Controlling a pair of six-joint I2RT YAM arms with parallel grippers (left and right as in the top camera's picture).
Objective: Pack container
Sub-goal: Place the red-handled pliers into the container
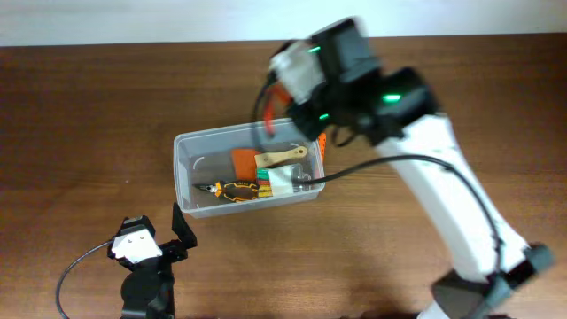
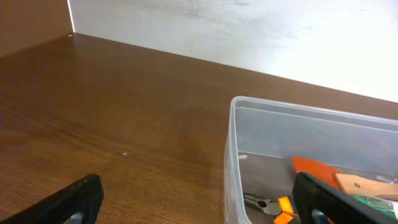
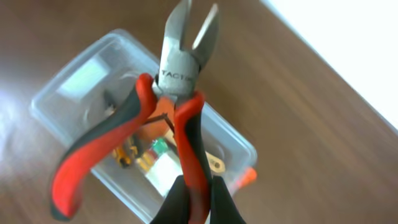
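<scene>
The clear plastic container (image 1: 189, 173) sits mid-table and holds orange-handled pliers (image 1: 235, 190), an orange piece, a wooden-handled tool (image 1: 282, 159) and a small clear box of coloured bits (image 1: 276, 182). It also shows in the left wrist view (image 2: 231, 149) and the right wrist view (image 3: 65, 84). My right gripper (image 3: 198, 196) is shut on one handle of red-and-black cutters (image 3: 177, 78), held high above the container's far right side; they hang blurred in the overhead view (image 1: 268, 105). My left gripper (image 1: 175, 232) is open and empty just in front of the container's near left corner.
An orange object (image 1: 322, 140) lies on the table against the container's far right side, partly under the right arm. A black cable (image 1: 390, 162) runs from the right arm over the container's right end. A white wall (image 2: 249, 31) borders the table's far edge.
</scene>
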